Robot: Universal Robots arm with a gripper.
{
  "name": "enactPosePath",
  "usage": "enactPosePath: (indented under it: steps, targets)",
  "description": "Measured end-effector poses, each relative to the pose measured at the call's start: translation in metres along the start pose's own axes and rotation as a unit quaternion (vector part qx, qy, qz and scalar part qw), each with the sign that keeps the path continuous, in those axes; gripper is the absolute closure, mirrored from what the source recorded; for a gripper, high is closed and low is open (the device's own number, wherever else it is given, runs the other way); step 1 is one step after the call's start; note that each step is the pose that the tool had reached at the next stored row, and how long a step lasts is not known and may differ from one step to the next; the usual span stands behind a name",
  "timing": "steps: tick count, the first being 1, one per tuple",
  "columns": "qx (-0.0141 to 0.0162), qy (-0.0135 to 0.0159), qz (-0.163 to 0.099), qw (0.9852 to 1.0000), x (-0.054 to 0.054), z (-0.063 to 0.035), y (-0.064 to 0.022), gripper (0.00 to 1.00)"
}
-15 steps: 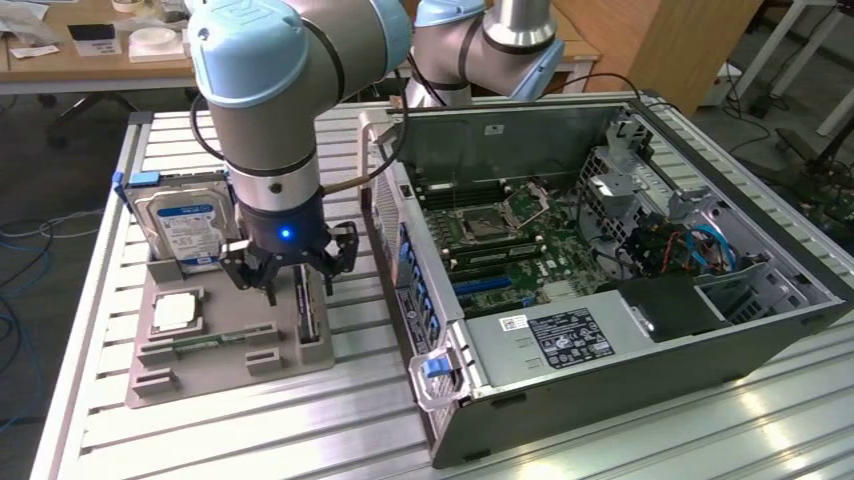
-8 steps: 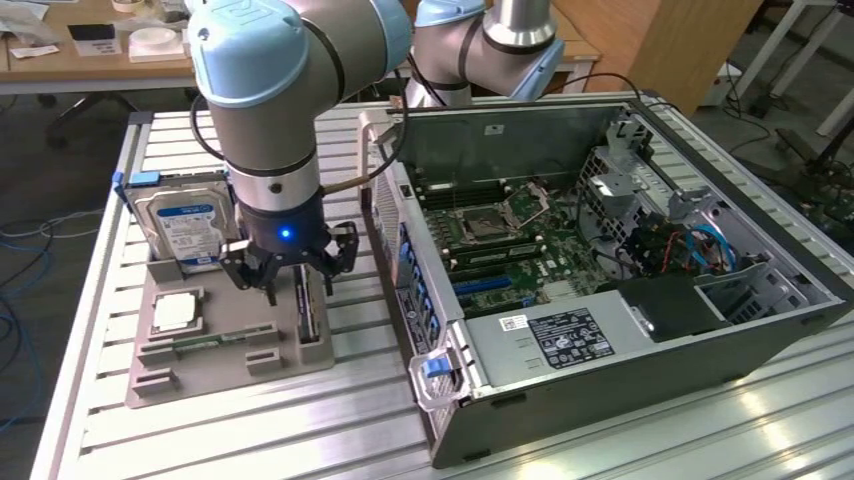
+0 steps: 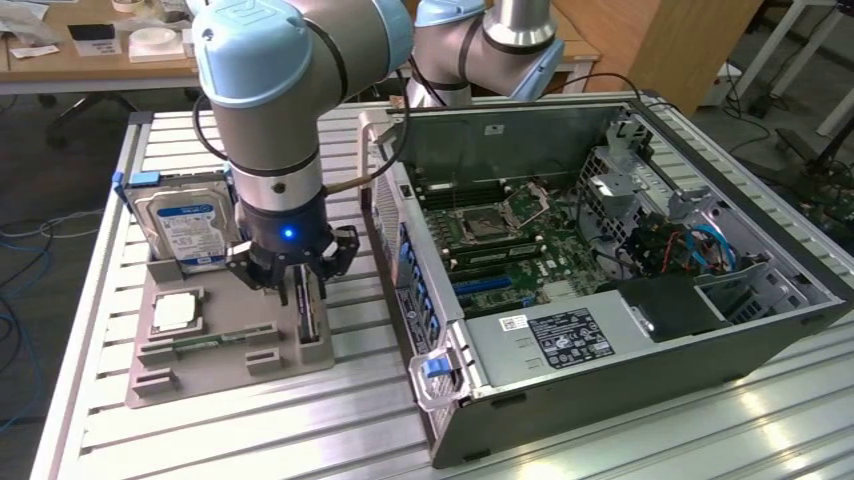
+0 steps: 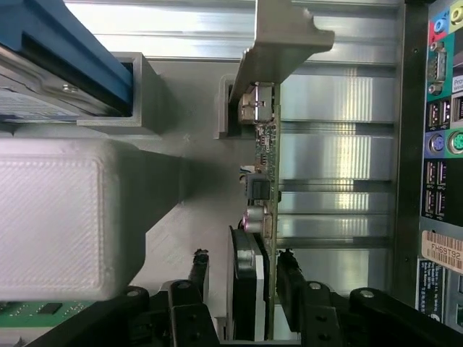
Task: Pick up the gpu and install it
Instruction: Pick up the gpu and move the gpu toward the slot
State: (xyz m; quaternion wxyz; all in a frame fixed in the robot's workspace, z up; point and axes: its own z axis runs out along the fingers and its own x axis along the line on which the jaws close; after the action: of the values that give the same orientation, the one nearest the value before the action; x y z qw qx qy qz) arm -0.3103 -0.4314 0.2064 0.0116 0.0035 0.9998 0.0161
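Single arm, hand (image 3: 296, 285) low over the grey holder (image 3: 187, 385) on the bench (image 3: 747, 430), at 9 o'clock of the open computer case (image 3: 641, 340). The gpu (image 3: 310, 308) stands on edge in the holder's slot, directly under the hand. Its long axis runs roughly 12 to 6 in the exterior view, with the metal bracket at the 12 end. In the wrist view the hand (image 4: 244, 264) is spread. Its fingers (image 4: 199, 271) straddle the gpu (image 4: 262, 166), one on each flat face, and a gap shows on one side, so there is likely no pinch yet. The card is seated in the holder, not lifted. The hard drive (image 3: 187, 225) is at 10 o'clock of the hand, untouched. The case is at 3 o'clock of the hand.
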Motion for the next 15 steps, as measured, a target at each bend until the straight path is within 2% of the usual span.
enactPosePath:
  steps: [5,6,7,8,12,13,15]
  targets:
    - [0.0,0.0,0.0,1.0,-0.0001,0.0,0.0,0.51]
    - [0.0001,0.0,0.0,1.0,-0.0001,0.0,0.0,0.57]
    - [0.0,0.0,0.0,1.0,-0.0001,0.0,0.0,0.57]
    - [0.0,0.0,0.0,1.0,-0.0001,0.0,0.0,0.64]
    - [0.0001,0.0,0.0,1.0,-0.0003,0.0,0.0,0.65]
    - [0.0001,0.0,0.0,1.0,-0.0003,0.0,0.0,0.72]
    - [0.0001,0.0,0.0,1.0,-0.0006,0.0001,0.0,0.72]
